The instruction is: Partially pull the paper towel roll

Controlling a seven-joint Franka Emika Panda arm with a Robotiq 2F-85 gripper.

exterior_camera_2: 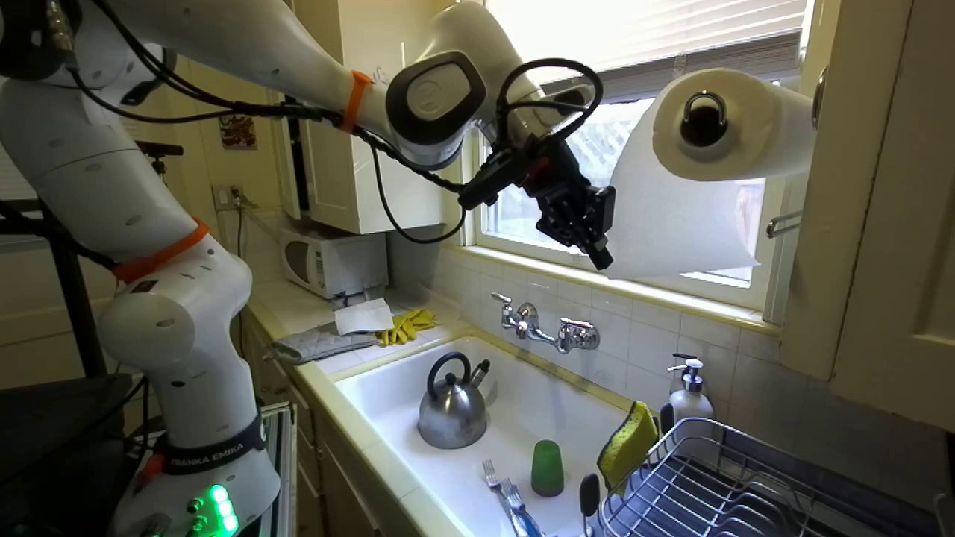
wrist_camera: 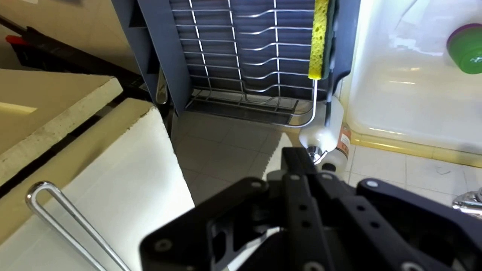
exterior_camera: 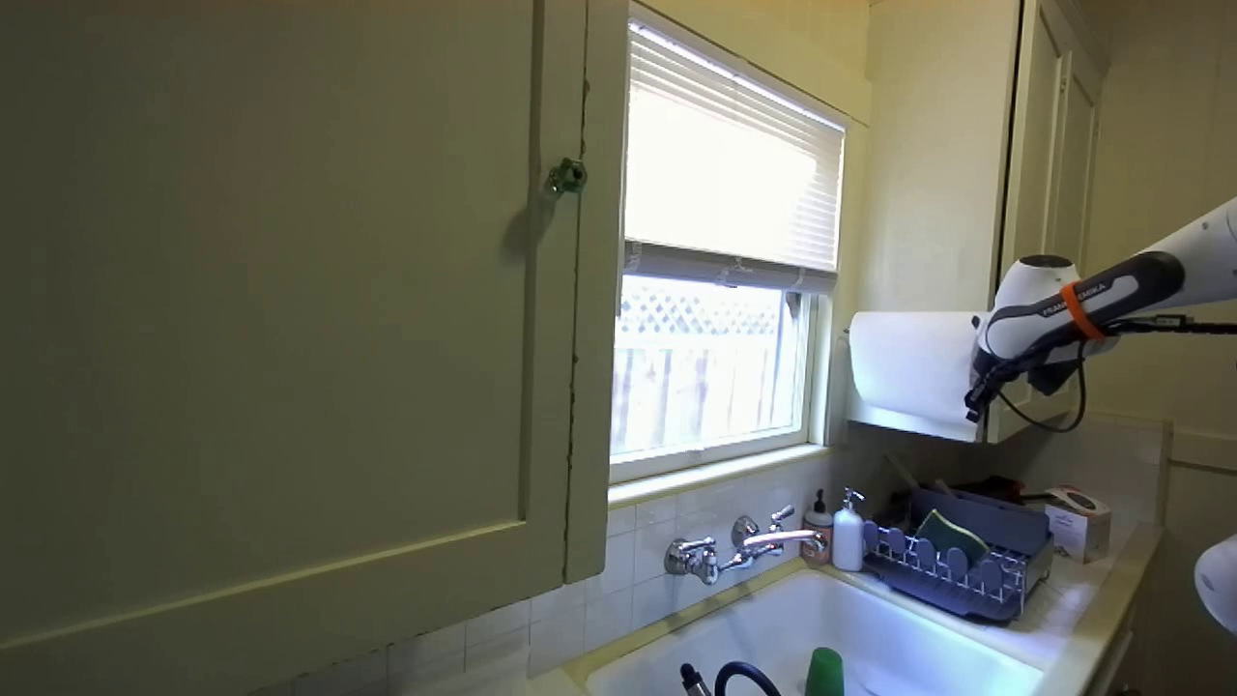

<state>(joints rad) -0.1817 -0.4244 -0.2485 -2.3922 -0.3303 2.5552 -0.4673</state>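
The white paper towel roll [exterior_camera_2: 772, 127] hangs on a metal holder on the cabinet side by the window. It also shows in an exterior view [exterior_camera: 913, 362]. A sheet [exterior_camera_2: 683, 224] hangs down from the roll, its near lower corner drawn out toward my gripper [exterior_camera_2: 603, 257]. In the wrist view my gripper [wrist_camera: 297, 160] has its black fingers together, with a ragged-edged corner of the sheet [wrist_camera: 276, 152] showing just past the tips. My gripper looks shut on that corner; the pinch itself is hidden. In an exterior view the gripper [exterior_camera: 974, 406] is beside the roll.
A cabinet panel with a metal bracket [wrist_camera: 75, 222] is close to the gripper. Below are the dish rack [wrist_camera: 256, 71], sponge [wrist_camera: 319, 41], soap bottles [wrist_camera: 324, 131] and sink [exterior_camera_2: 515, 388] with a kettle [exterior_camera_2: 453, 418] and green cup [exterior_camera_2: 548, 468]. A faucet [exterior_camera_2: 552, 328] is under the window.
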